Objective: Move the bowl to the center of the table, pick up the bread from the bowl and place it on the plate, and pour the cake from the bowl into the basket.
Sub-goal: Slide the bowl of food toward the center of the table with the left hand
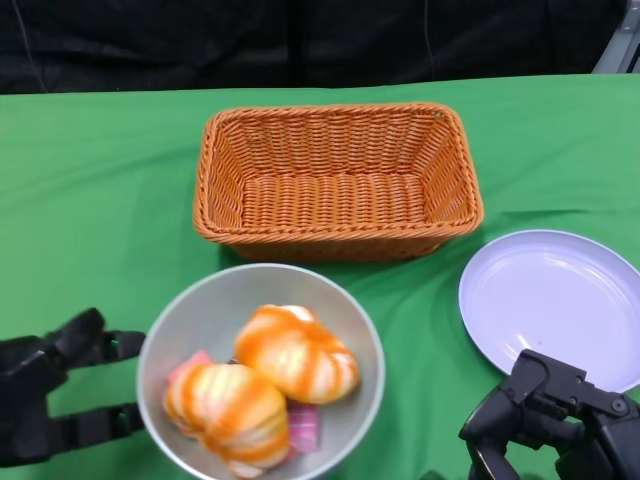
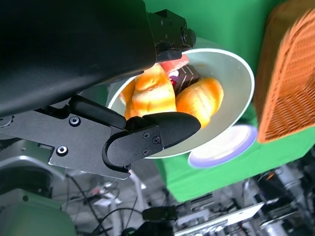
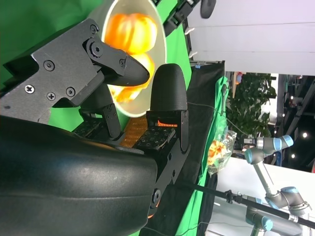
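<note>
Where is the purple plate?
In the head view, the plate lies on the table's right side, beside the basket and just beyond the right hand.

No text, label, brand, number or sign can be read on anything in these views.

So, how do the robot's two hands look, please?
Both are matte black. The left hand has flat plates joined with visible screws and a rounded fingertip; the green cloth shows through small gaps in its fingers in the head view. The right hand is blocky and angular, with screws too, a rounded glossy shell behind it, and a slot in one finger where the orange basket shows through in its wrist view.
</note>
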Controlling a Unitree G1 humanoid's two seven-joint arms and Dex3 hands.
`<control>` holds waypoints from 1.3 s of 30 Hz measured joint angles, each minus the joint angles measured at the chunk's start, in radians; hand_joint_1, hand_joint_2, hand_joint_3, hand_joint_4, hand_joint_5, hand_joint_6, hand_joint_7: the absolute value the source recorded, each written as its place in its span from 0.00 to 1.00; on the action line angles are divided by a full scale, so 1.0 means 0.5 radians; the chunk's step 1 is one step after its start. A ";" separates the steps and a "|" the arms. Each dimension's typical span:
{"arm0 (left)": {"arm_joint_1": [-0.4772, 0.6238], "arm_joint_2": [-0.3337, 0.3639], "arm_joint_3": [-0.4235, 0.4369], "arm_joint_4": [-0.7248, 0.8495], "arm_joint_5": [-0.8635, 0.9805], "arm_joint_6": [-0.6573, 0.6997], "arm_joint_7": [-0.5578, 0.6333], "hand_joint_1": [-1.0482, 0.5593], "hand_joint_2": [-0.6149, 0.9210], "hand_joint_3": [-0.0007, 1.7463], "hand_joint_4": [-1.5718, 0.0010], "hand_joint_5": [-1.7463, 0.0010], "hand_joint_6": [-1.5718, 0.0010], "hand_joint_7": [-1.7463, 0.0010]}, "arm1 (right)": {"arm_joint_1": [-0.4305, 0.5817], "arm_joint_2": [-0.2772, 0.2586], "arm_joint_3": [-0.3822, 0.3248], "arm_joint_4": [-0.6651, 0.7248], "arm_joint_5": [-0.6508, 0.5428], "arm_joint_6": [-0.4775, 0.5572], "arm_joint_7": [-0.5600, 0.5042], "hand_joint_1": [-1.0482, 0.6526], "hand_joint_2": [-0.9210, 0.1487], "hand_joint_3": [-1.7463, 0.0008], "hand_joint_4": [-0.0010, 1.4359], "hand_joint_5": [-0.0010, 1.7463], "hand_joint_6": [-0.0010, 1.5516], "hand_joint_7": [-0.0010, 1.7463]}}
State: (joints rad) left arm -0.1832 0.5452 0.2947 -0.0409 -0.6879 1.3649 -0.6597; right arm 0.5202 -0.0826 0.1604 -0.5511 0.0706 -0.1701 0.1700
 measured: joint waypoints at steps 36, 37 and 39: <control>-0.061 -0.201 -0.121 -0.106 -0.015 -0.023 0.120 0.28 1.00 0.40 1.00 1.00 1.00 1.00 | -0.016 0.012 0.043 0.024 0.000 0.000 -0.021 0.51 0.34 0.47 0.55 0.88 0.49 0.71; -0.062 -0.216 -0.121 -0.111 -0.024 -0.023 0.120 0.28 1.00 0.40 1.00 1.00 1.00 1.00 | -0.016 0.015 0.045 0.024 0.000 0.000 -0.022 0.51 0.34 0.47 0.55 0.88 0.49 0.71; -0.064 -0.229 -0.121 -0.113 -0.036 -0.023 0.121 0.28 1.00 0.40 1.00 1.00 1.00 1.00 | -0.015 0.017 0.045 0.024 0.000 0.000 -0.025 0.51 0.34 0.47 0.55 0.88 0.49 0.71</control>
State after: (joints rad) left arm -0.2152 0.4308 0.2344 -0.0975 -0.7057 1.3536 -0.5991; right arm 0.5129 -0.0744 0.1832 -0.5391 0.0704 -0.1701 0.1577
